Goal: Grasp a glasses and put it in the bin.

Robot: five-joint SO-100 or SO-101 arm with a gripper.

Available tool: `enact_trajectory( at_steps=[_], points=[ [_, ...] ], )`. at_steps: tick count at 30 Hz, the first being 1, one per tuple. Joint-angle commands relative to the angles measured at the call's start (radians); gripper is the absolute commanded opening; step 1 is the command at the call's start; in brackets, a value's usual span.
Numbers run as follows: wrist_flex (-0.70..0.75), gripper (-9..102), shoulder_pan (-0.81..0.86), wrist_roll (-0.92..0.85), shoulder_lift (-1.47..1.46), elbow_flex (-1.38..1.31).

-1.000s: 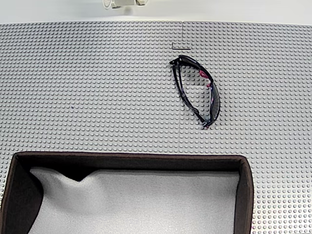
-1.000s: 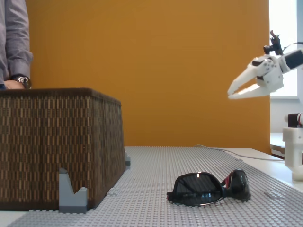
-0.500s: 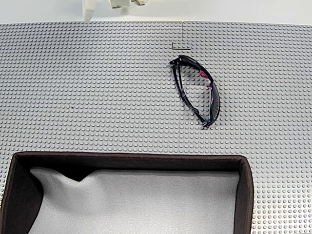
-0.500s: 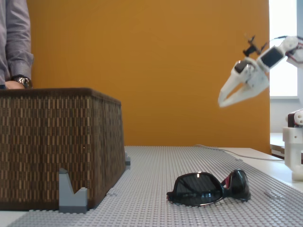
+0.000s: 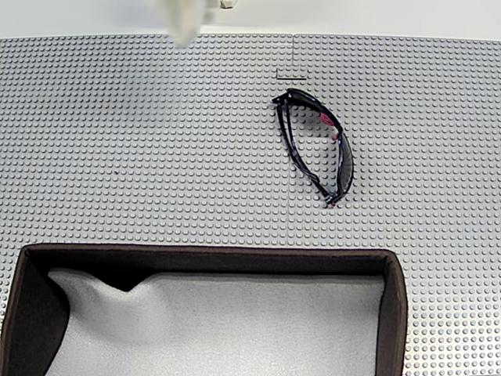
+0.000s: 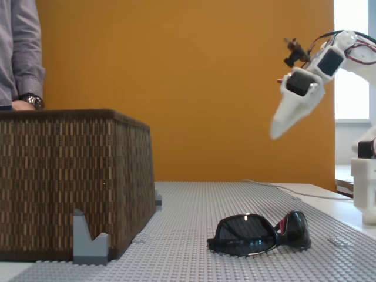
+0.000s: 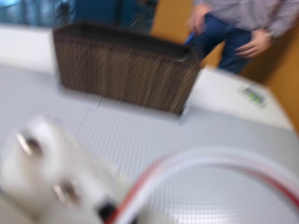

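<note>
We see a motion-blurred picture. A dark brown woven bin (image 7: 126, 70) stands toward eleven o'clock on the grey studded counter (image 7: 196, 158). Behind it, at one o'clock, a person in blue trousers (image 7: 224, 39) stands with one hand (image 7: 256, 43) hanging by the hip, a watch on the wrist. At seven o'clock we make out a blurred white part of the arm (image 7: 51, 172), and a white and red cable (image 7: 219, 161) arcs across the lower right.

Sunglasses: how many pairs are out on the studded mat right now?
1. The sunglasses lie folded on the grey studded mat, right of centre in a fixed view, beyond the bin. The bin's lined inside shows none.
</note>
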Motion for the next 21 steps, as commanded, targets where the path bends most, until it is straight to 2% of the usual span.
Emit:
enact_trajectory(
  at_steps=[1, 6, 8, 14, 17, 21],
  points=[
    [0.023, 0, -0.087, -0.012, -0.005, 0.032],
    [-0.002, 0, -0.333, 0.201, -0.086, 0.066],
    [-0.035, 0, -0.367, 0.262, -0.121, 0.081],
    [-0.222, 1, -0.405, 0.330, -0.209, 0.210],
    [-0.265, 11, -0.410, 0.362, -0.270, 0.222],
    [-0.318, 12, -0.417, 0.414, -0.333, 0.210]
  ],
)
